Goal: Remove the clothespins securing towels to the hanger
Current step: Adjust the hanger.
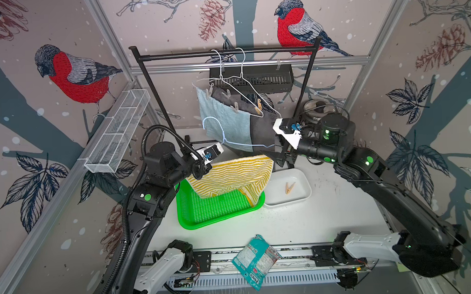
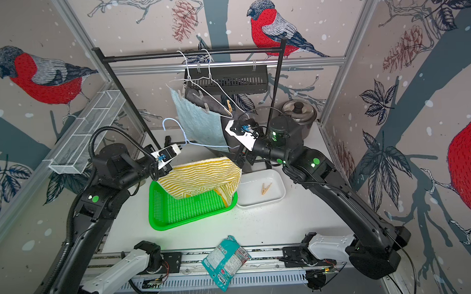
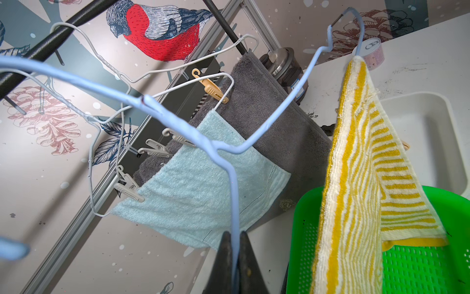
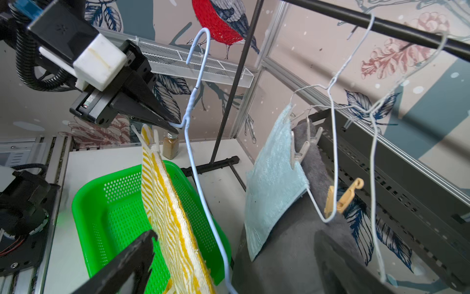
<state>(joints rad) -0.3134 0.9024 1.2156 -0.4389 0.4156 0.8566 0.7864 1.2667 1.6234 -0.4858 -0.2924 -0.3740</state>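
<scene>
Left fingers (image 4: 170, 124) pinch the blue hanger (image 3: 178, 122); right fingers (image 1: 277, 157) gape empty. The yellow towel's (image 1: 230, 174) peg (image 4: 153, 140) sits at their nine o'clock, nearer left.

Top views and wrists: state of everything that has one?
left gripper, shut on blue hanger
right gripper, open, nothing gripped
blue hanger, off the rail
yellow towel, hanging, lower end in green basket
light blue towel, pegged to white hanger on rail
grey towel, pegged there too
wooden clothespin, loose in white tray
pot, lid on
</scene>
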